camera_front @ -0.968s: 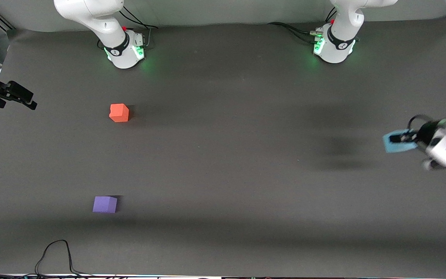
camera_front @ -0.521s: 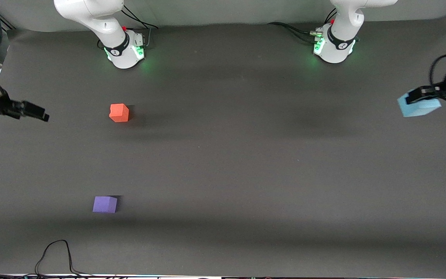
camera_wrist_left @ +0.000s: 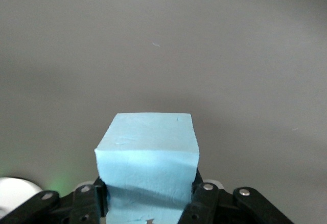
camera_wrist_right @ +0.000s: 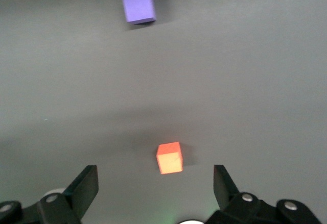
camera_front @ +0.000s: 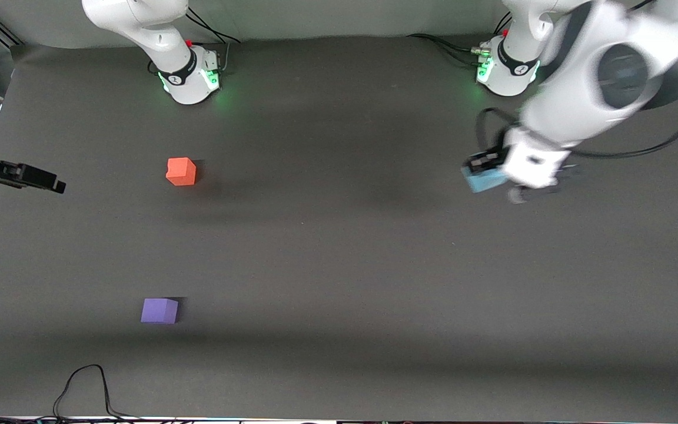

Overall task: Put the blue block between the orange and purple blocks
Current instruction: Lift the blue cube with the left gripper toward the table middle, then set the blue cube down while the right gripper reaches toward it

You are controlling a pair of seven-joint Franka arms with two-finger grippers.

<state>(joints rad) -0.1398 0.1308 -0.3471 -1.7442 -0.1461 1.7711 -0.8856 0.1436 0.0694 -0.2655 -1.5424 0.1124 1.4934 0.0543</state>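
Note:
My left gripper [camera_front: 483, 171] is shut on the light blue block [camera_front: 482, 179] and holds it in the air over the table toward the left arm's end; the left wrist view shows the block [camera_wrist_left: 147, 157] clamped between the black fingers. The orange block [camera_front: 181, 171] sits on the mat near the right arm's base. The purple block [camera_front: 159, 310] sits nearer the front camera than the orange one. Both also show in the right wrist view: orange [camera_wrist_right: 169, 158], purple [camera_wrist_right: 138, 6]. My right gripper [camera_front: 42, 178] is open and empty at the right arm's end of the table.
The dark grey mat [camera_front: 339, 253] covers the table. A black cable [camera_front: 83, 388] loops on the mat's edge nearest the front camera. Both arm bases [camera_front: 189, 73] stand along the edge farthest from it.
My left gripper has swung from the table's end inward toward the middle with the blue block in it. My right gripper has shifted slightly at its end of the table.

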